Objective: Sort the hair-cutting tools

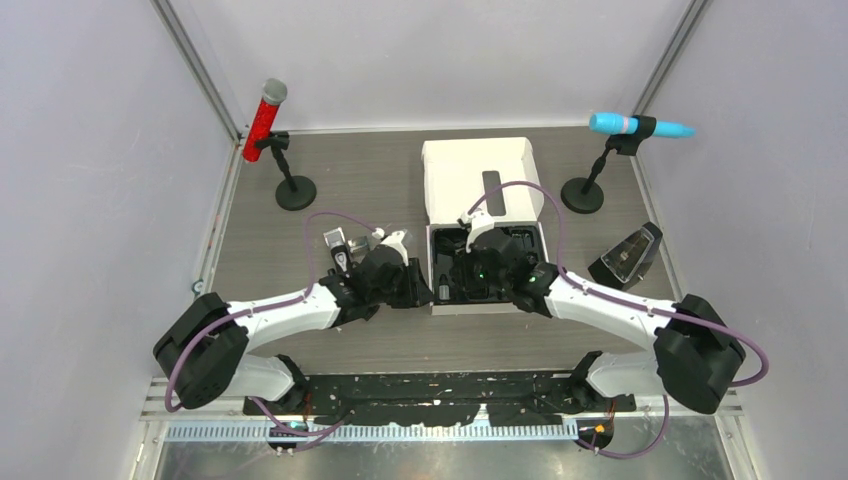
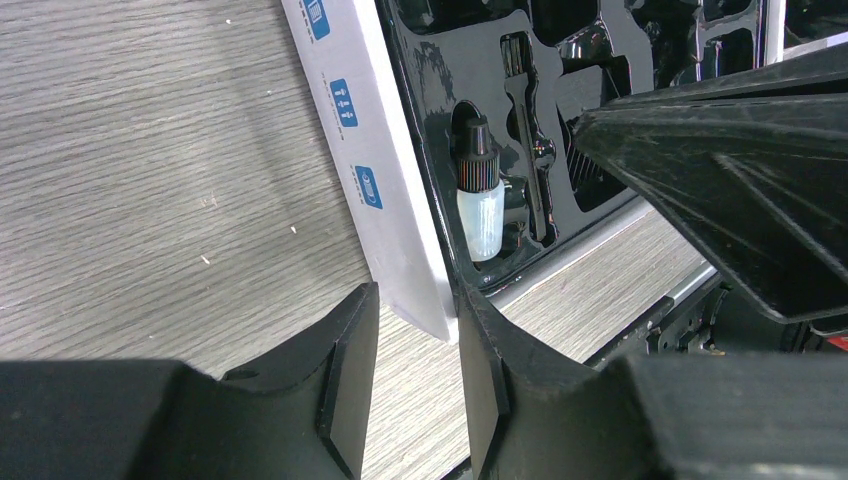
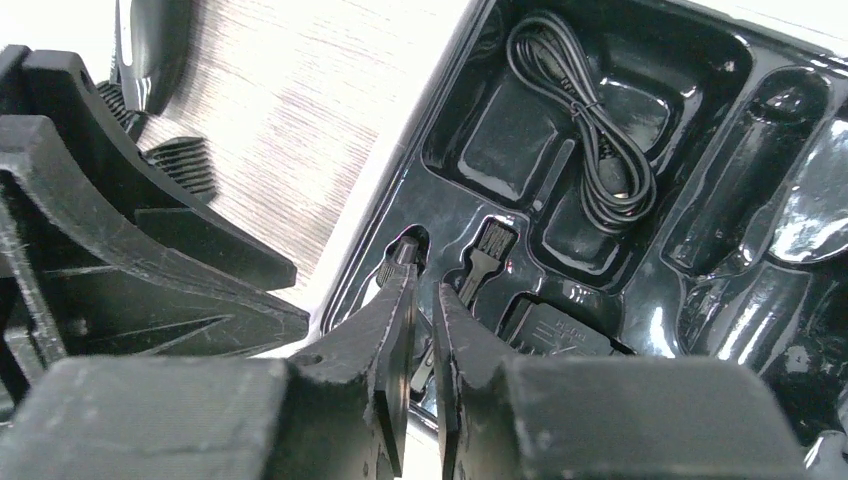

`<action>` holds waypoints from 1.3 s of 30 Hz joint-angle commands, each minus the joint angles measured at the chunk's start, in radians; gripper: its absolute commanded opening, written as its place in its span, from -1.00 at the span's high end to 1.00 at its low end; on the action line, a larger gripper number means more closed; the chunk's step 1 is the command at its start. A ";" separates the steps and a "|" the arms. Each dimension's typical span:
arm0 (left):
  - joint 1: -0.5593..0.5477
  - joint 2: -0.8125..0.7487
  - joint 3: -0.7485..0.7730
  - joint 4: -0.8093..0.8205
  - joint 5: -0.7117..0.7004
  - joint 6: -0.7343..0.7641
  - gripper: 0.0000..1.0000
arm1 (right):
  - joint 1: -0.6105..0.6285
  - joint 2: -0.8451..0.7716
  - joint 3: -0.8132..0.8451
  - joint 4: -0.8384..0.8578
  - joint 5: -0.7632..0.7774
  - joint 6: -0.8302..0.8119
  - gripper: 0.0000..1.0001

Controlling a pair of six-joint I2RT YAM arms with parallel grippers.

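Note:
The slim black-and-silver hair clipper (image 1: 338, 248) lies on the table left of the white box (image 1: 436, 300). In the right wrist view, ribbed black comb attachments (image 3: 185, 165) lie on the table beside the box. My left gripper (image 1: 415, 288) (image 2: 417, 295) straddles the near left corner of the white box wall (image 2: 400, 250), and the wall fills the gap between its fingertips. My right gripper (image 1: 478, 272) (image 3: 425, 280) reaches over the black moulded tray (image 3: 700, 330). Its jaws are almost together above the thin handle of a small cleaning brush (image 3: 490, 245).
The tray also holds a coiled black cable (image 3: 590, 130) and a small oil bottle (image 2: 480, 200). The box lid (image 1: 475, 175) lies open towards the back. A red microphone (image 1: 265, 120) stands back left, a blue one (image 1: 640, 125) back right. A black wedge-shaped thing (image 1: 627, 257) lies right of the box.

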 commanded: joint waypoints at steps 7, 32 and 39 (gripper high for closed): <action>0.001 0.004 0.009 0.038 0.008 -0.008 0.27 | 0.017 0.078 0.077 0.018 -0.029 -0.003 0.62; 0.001 0.007 0.011 0.034 0.010 -0.005 0.27 | 0.055 0.227 0.188 -0.156 0.020 -0.007 0.86; 0.001 0.008 0.012 0.032 0.008 -0.005 0.27 | 0.070 0.270 0.234 -0.264 0.075 -0.007 0.90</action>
